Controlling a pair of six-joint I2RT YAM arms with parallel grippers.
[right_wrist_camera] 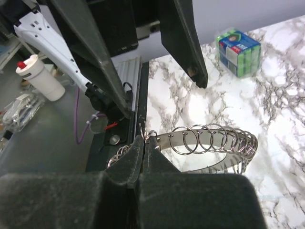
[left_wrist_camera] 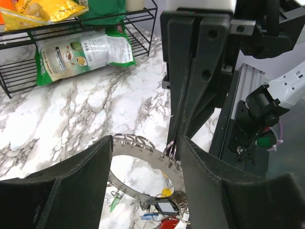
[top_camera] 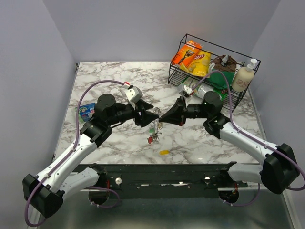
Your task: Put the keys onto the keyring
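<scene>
The top view alone shows both arms meeting tip to tip over the middle of the marble table (top_camera: 119,81), with the keyring (top_camera: 155,128) hanging just below the tips; a small yellow piece (top_camera: 164,152) lies on the table lower in the frame, too small to say whether it is a key; a wire basket (top_camera: 177,74) of snack bags sits at the upper right. The left wrist view adds what the top one cannot: the keys (left_wrist_camera: 159,207), with green, blue, red and black heads, bunched at the ring's lower edge at the bottom of the frame; the right gripper (left_wrist_camera: 172,145) reaches down from the top, its jaws pressed together on the ring's band. The right wrist view shows small wire loops (right_wrist_camera: 209,138) strung along that band; the left gripper (right_wrist_camera: 164,98) sits at the top of the frame, fingers spread wide, holding nothing.
</scene>
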